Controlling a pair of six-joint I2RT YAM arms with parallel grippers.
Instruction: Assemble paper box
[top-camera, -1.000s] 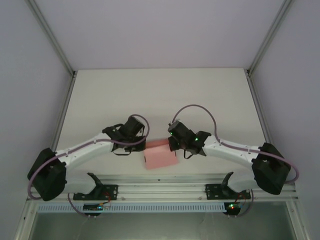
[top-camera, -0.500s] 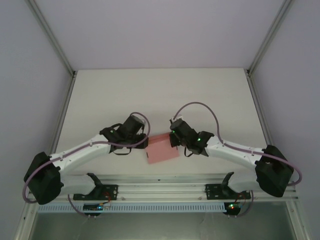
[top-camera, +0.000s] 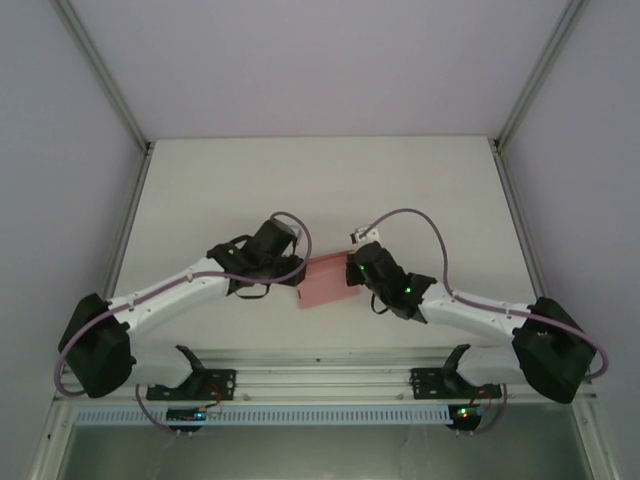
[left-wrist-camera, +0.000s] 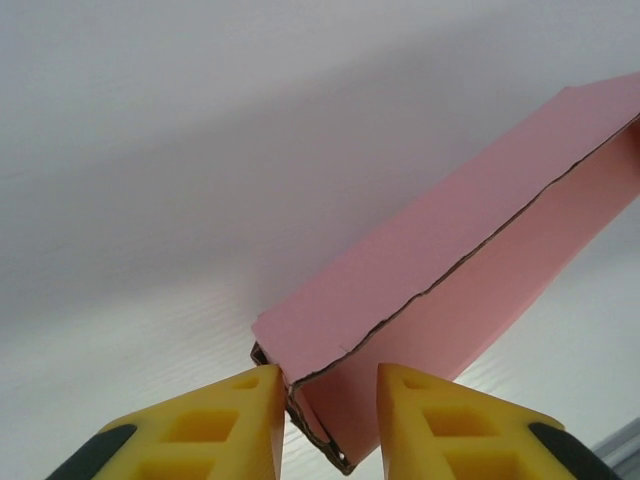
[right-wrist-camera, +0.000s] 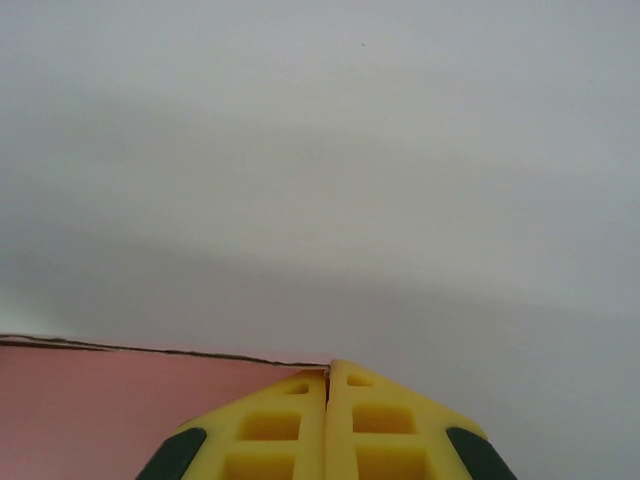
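The paper box (top-camera: 326, 283) is a small pink rectangular box held off the table between my two grippers near the table's front middle. In the left wrist view its near corner (left-wrist-camera: 420, 300) sits between the yellow fingers of my left gripper (left-wrist-camera: 330, 375). Those jaws stand apart; the left finger touches the corner and the right one is clear of the card. My left gripper (top-camera: 297, 284) is at the box's left end. My right gripper (top-camera: 350, 276) is at its right end. In the right wrist view my right gripper (right-wrist-camera: 328, 368) is shut on the box's thin top edge (right-wrist-camera: 100, 400).
The white table (top-camera: 320, 190) stretches far behind the box. Grey walls and metal corner posts (top-camera: 100, 75) close it in. The aluminium rail (top-camera: 320, 378) with both arm bases runs along the near edge.
My left jaws have opened off the box corner. Both arms have carried the box a little farther from the near rail, and its tilt has changed.
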